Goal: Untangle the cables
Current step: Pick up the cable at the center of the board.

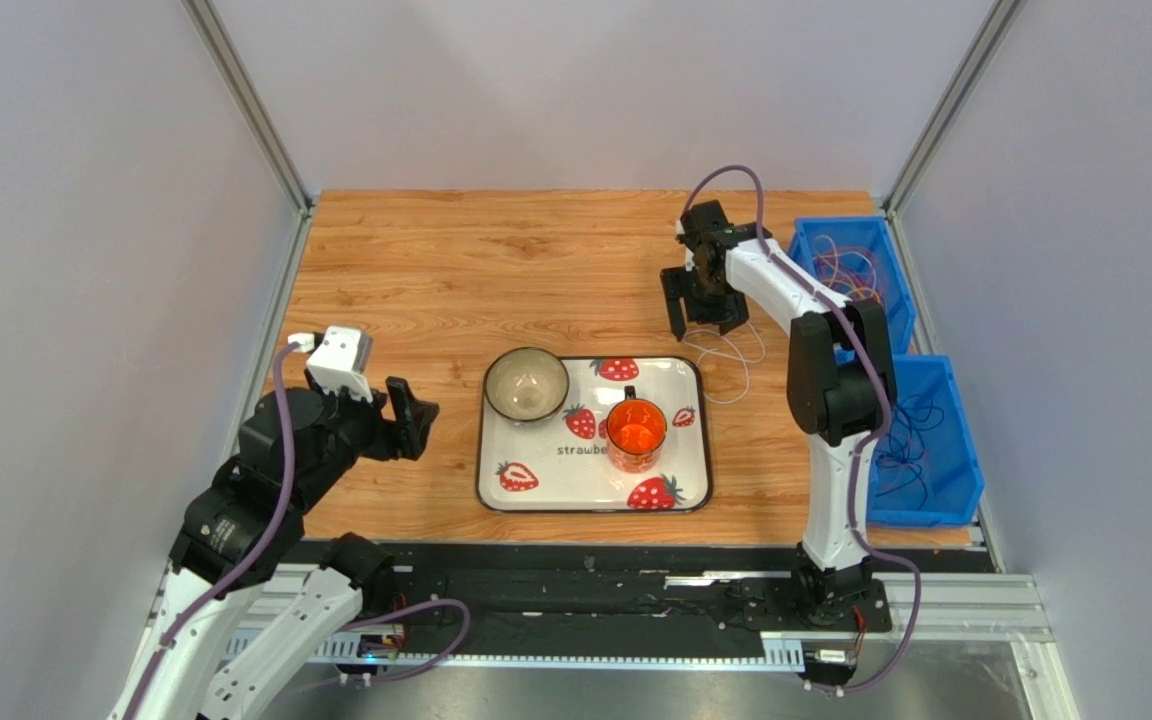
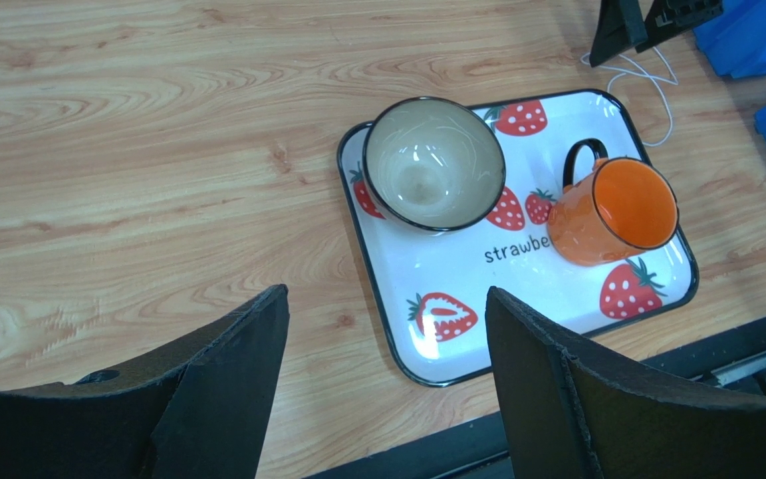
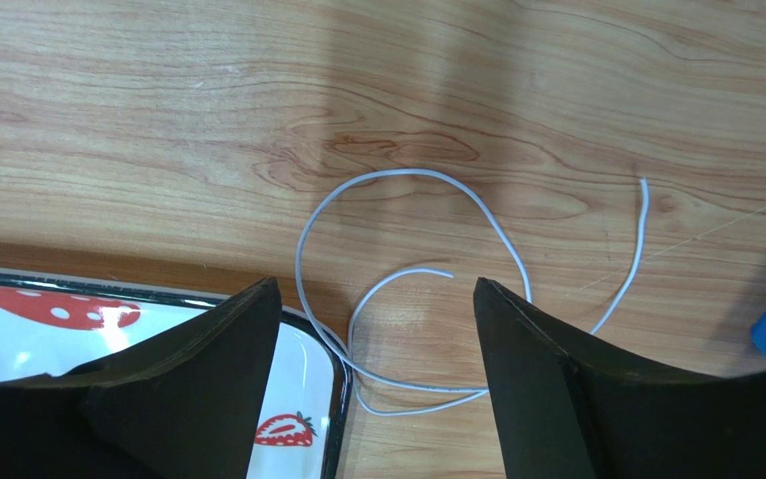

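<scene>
White cable (image 3: 412, 175) lies loose on tabletop (image 3: 157, 100), brushing tray (image 3: 340, 399) corner. Right tool (image 3: 375, 289) spread above it, empty. Left tool (image 2: 385, 299) spread, empty, over bare wood.

cables | pale cable (image 3: 407, 171): loose open loops, flat on surface (image 3: 157, 100), beside tray (image 1: 590, 477) corner | reddish cables (image 1: 845, 267): tangled, far blue bin (image 1: 809, 245) | darker cables (image 1: 913, 435): tangled, near blue bin (image 1: 950, 488)

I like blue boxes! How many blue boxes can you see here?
2. The far blue box stands at the right side; the near blue box stands just in front of it. No others show.
</scene>
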You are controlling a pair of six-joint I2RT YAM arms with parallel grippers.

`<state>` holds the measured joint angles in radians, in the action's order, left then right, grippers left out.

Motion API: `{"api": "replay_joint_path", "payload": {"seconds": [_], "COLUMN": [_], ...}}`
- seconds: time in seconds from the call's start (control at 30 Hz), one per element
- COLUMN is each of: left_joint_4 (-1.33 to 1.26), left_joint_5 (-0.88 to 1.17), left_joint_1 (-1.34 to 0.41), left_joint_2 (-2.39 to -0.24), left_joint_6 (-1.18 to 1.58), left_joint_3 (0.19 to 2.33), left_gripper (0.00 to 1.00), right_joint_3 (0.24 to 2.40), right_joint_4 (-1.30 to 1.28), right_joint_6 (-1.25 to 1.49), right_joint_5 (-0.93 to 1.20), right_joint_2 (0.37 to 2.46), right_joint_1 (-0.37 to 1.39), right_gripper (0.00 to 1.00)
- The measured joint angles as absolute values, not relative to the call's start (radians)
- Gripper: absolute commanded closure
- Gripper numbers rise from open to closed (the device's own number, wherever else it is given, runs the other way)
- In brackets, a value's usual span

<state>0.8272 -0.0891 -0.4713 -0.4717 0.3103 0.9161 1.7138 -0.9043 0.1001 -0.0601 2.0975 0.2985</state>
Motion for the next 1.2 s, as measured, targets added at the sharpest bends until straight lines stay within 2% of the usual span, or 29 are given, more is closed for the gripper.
{"api": "replay_joint_path", "payload": {"seconds": [0.4, 0.5, 0.53, 0.6, 0.73, 0.97, 1.2], "left_joint_4": [0.828, 0.827, 0.828, 0.828, 0.828, 0.828, 0.828], "left_joint_5": [-0.096, -0.097, -0.097, -0.099, -0.099, -0.1, -0.1], "left_joint_1": [-0.471, -0.471, -0.471, -0.471, -0.471, -0.471, -0.471], "left_joint_2": [-0.473, -0.473, -0.473, -0.473, -0.473, -0.473, -0.473], "left_joint_6": [0.311, 0.311, 0.311, 0.311, 0.311, 0.311, 0.311], "left_joint_3": [0.916, 0.916, 0.916, 0.916, 0.916, 0.916, 0.916], "left_gripper": [0.2, 0.2, 0.2, 0.2, 0.2, 0.2, 0.2], "right_joint_3": [1.735, 1.75, 1.752, 1.765, 1.789, 1.826, 1.995], "right_joint_4": [-0.905, -0.904, -0.904, -0.904, -0.904, -0.921, -0.981], "right_joint_6": [0.097, 0.097, 0.099, 0.101, 0.111, 0.134, 0.149], "right_joint_5": [-0.078, -0.077, -0.075, -0.072, -0.059, -0.042, 0.012], "right_joint_2": [2.148, 2.161, 2.164, 2.173, 2.194, 2.202, 2.185], "right_joint_1": [0.324, 0.333, 0.336, 0.345, 0.363, 0.375, 0.375], "right_gripper": [0.48, 0.59, 0.67, 0.75, 1.0, 1.0, 1.0]}}
